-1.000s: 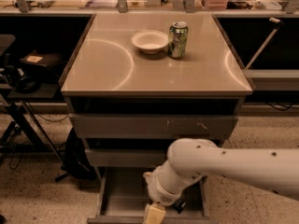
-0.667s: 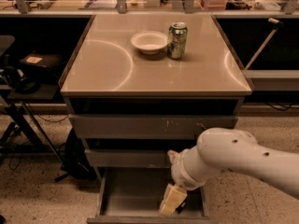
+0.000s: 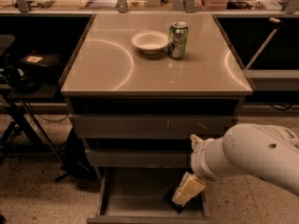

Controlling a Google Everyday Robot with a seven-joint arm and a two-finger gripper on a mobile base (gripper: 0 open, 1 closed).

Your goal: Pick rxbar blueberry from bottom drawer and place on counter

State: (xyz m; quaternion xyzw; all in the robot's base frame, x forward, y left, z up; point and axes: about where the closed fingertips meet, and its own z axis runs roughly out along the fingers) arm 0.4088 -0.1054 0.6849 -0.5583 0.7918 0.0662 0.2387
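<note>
- Counter (image 3: 154, 73): whole top in view and glossy with pale arcs. It carries a white bowl (image 3: 149, 41) and, just to the bowl's right, an upright green soda can (image 3: 178, 40).
- White robot arm (image 3: 254, 153): it enters from the right and is cut off by the frame edge. It covers the right ends of the two upper drawers (image 3: 140, 126).
- Bottom drawer (image 3: 133, 197): pulled out, with a grey floor. Its front lip is clipped by the lower frame edge, and the right rear corner is behind the arm.
- Gripper (image 3: 180, 198): cream-coloured, angled down and to the left. It is inside the bottom drawer near the right front corner.
- The gripper stands wide open, and it has hold of nothing.
- Rxbar blueberry (image 3: 173, 206): only a dark sliver shows under the gripper tip, low on the drawer floor. The rest is hidden.
- I cannot read any lettering on the bar. The visible part seems to slant diagonally, but I cannot tell its long axis for certain.
</note>
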